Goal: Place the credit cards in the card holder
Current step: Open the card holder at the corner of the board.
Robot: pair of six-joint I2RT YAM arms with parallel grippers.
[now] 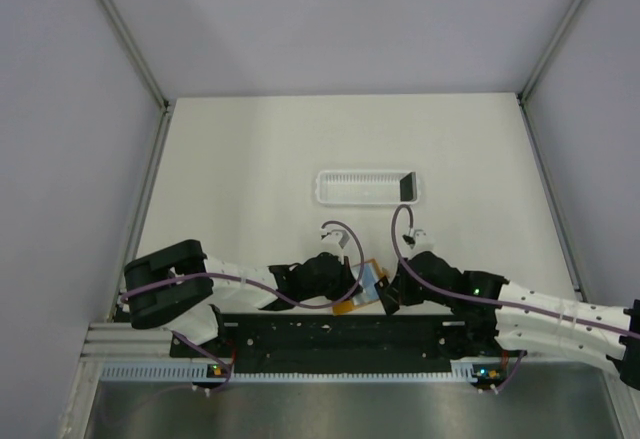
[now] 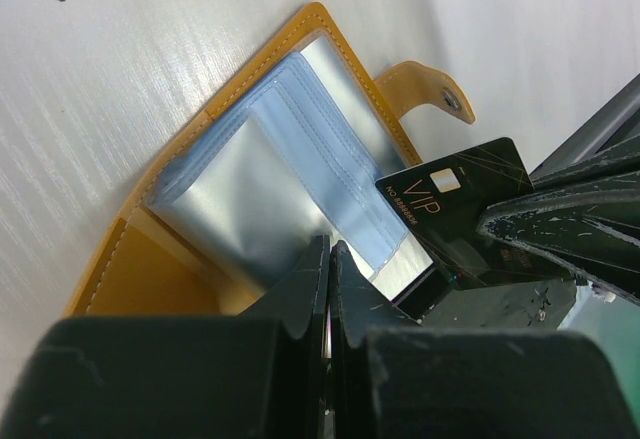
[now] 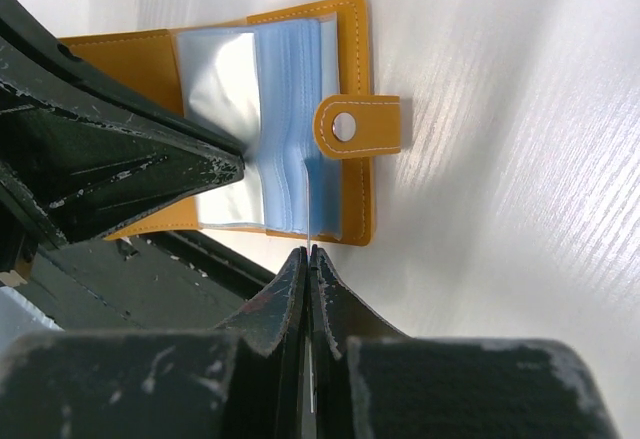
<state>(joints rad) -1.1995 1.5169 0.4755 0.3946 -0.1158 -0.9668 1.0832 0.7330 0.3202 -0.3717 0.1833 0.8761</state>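
Note:
The orange card holder (image 2: pixel 140 279) lies open on the table, its pale blue-grey sleeves (image 2: pixel 300 129) fanned up; it also shows in the right wrist view (image 3: pixel 350 69) and the top view (image 1: pixel 347 306). My left gripper (image 2: pixel 331 250) is shut on a sleeve of the holder. My right gripper (image 3: pixel 309 252) is shut on a black credit card marked VIP (image 2: pixel 452 197), seen edge-on in its own view (image 3: pixel 310 221), with its corner at the sleeves. A second dark card (image 1: pixel 407 186) stands in the white tray.
The long white slotted tray (image 1: pixel 345 199) lies beyond the grippers at mid-table. A black base strip (image 1: pixel 340 334) runs along the near edge just in front of the holder. Both grippers (image 1: pixel 335 274) (image 1: pixel 392 289) are close together over the holder.

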